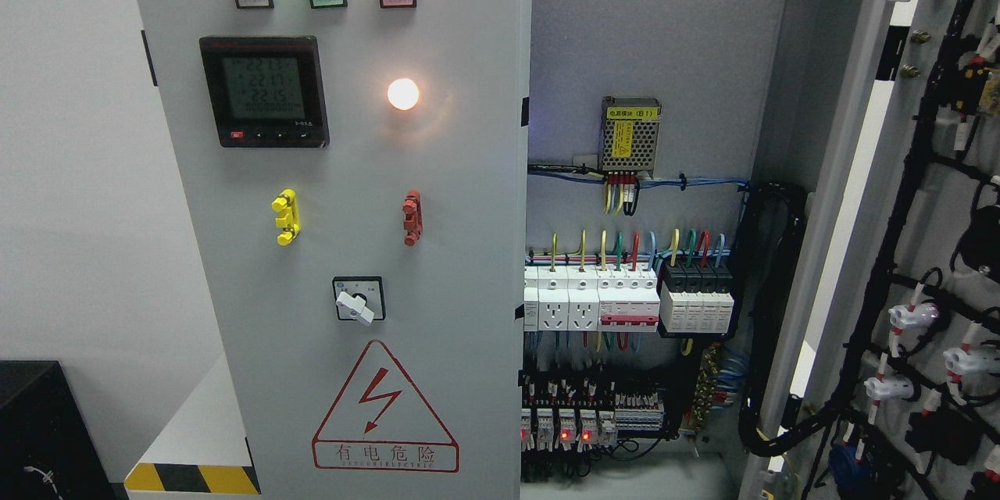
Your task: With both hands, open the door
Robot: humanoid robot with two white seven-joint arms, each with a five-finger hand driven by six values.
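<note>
A grey electrical cabinet fills the head view. Its left door [437,250] is shut and carries three lit lamps, a black meter [264,91], a white lamp, a rotary switch [358,301] and a red warning triangle. The right door [922,266] stands swung wide open at the picture's right, its inner side showing black cable looms and white connectors. The open half shows the cabinet interior [633,281] with breakers, sockets and coloured wires. No robot hand or arm shows in the frame.
A white wall [70,172] lies to the left of the cabinet. A black box [39,430] sits at the lower left. A yellow and black striped base edge [191,478] shows under the left door.
</note>
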